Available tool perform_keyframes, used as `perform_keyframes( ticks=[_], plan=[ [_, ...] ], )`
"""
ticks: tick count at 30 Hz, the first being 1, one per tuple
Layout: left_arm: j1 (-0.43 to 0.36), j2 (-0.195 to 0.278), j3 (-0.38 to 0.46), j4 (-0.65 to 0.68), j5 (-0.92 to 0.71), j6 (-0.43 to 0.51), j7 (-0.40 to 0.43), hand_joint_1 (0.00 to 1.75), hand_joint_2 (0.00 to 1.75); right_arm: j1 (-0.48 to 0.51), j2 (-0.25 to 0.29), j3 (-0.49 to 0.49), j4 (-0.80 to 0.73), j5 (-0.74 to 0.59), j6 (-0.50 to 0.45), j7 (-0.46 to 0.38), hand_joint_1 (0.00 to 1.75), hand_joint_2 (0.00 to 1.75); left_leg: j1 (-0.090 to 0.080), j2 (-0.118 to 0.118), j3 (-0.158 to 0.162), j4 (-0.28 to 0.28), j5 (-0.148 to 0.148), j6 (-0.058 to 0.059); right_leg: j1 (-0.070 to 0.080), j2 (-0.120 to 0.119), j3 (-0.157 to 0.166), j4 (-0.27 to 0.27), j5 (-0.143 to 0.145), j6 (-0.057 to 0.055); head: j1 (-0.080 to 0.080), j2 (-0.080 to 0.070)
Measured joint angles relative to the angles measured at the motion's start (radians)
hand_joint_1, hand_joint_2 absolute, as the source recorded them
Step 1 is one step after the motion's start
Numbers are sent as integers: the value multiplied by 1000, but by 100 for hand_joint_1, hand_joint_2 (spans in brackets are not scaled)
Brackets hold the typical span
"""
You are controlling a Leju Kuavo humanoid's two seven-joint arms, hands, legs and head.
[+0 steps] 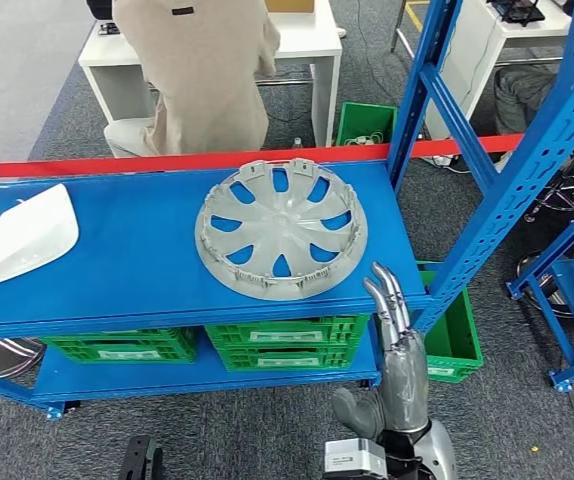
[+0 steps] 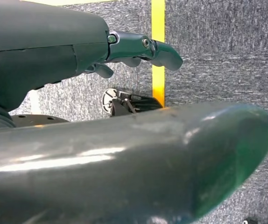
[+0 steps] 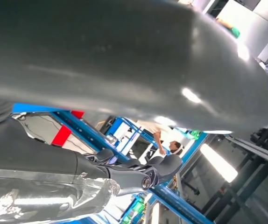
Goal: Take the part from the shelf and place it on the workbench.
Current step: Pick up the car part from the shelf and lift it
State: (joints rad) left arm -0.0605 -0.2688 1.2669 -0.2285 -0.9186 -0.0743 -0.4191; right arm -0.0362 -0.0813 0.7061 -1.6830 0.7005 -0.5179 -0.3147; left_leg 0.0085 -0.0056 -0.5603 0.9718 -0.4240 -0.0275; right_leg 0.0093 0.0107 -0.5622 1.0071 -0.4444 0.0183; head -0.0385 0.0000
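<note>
The wheel cover lies untouched near the shelf front-right corner. The right hand rises beside it, fingers extended, empty. Grasp and transfer remain.

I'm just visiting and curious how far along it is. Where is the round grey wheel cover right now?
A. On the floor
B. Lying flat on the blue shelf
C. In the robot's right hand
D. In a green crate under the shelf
B: the wheel cover lies flat on the blue shelf, and the right hand is raised just in front of the shelf edge, holding nothing.
</note>
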Motion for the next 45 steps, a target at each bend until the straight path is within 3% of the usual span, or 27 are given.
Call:
perform_keyframes(
  ticks=[6,15,22,35,45],
  plan=[
    [-1,-4,-4,0,-10,-7,-2,0,0,-83,-12,-2,20,21,61,9,0,0,-1,0,0,0,0,0,-1,0,-1,0,1,0,0,0],
    [-6,-18,-25,6,-29,-9,13,0,0,-332,-39,-18,140,143,180,112,0,0,-1,0,-2,0,3,0,-1,0,-2,0,4,0,0,0],
    [-8,-19,-28,6,-30,-10,21,0,0,-473,-35,-1,261,172,229,143,0,0,-1,0,-4,0,4,0,0,0,-4,0,5,0,0,0],
    [-8,-19,-30,6,-30,-11,27,0,0,-545,-21,29,350,176,249,157,0,0,-1,0,-7,0,4,0,0,-1,-6,0,5,0,0,0],
    [-6,-16,-50,6,-56,-26,53,0,0,-674,57,82,529,166,406,193,0,0,0,0,-8,0,6,1,0,-1,-7,0,6,0,0,0]
  ],
)
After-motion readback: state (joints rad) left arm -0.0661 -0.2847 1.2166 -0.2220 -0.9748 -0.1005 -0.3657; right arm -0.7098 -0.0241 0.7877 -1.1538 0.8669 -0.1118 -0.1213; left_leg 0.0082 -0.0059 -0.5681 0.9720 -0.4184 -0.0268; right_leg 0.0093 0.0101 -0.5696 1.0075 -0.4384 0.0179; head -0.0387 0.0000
